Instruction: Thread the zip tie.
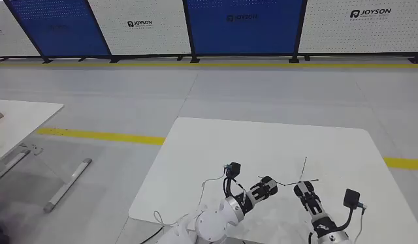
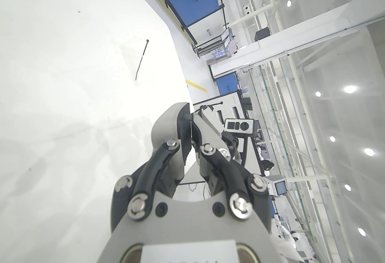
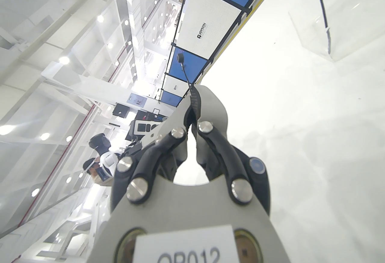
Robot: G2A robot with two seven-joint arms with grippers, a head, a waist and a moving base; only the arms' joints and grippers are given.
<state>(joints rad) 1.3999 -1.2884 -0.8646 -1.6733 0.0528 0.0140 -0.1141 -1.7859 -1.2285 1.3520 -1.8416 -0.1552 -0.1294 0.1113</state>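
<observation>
2 grippers, both clenched, sit low over the near part of the table [image 1: 261, 146]. Your right gripper [image 3: 192, 95] pinches the zip tie [image 3: 183, 69] by its ribbed strap. The head [image 3: 180, 58] pokes out past the fingertips into free air. Your left gripper [image 2: 190, 122] is shut on a thin black strap [image 2: 191, 133] that runs up between its pads.

In the top view a fine dark line spans from 1 gripper to the other, with a kink about midway. That reads as 1 tie held near both ends, but I can't tell for sure that it isn't 2 separate ties. The held strap looks lifted off the table.

1 more tie [image 2: 142, 59] stands tilted in a clear holder [image 3: 355, 23] farther out on the table, well apart from both grippers and untouched.

My read of the step: pickup is done and threading is not. I see no tail passing through the head, so you're at the alignment stage.

The next move likely calls for:
1. Hold the head steady with the right gripper, slot facing the left one.
2. Bring the tail tip in along the slot's axis, not across it.
3. Grip the tail close to its tip; it's thin and will likely flop or buckle if it stands out far.
4. Check that the ribbed side faces the way the head's catch needs, which I can't make out here.

The slot looks tiny, so go slow and watch the right wrist view for the tip.
</observation>
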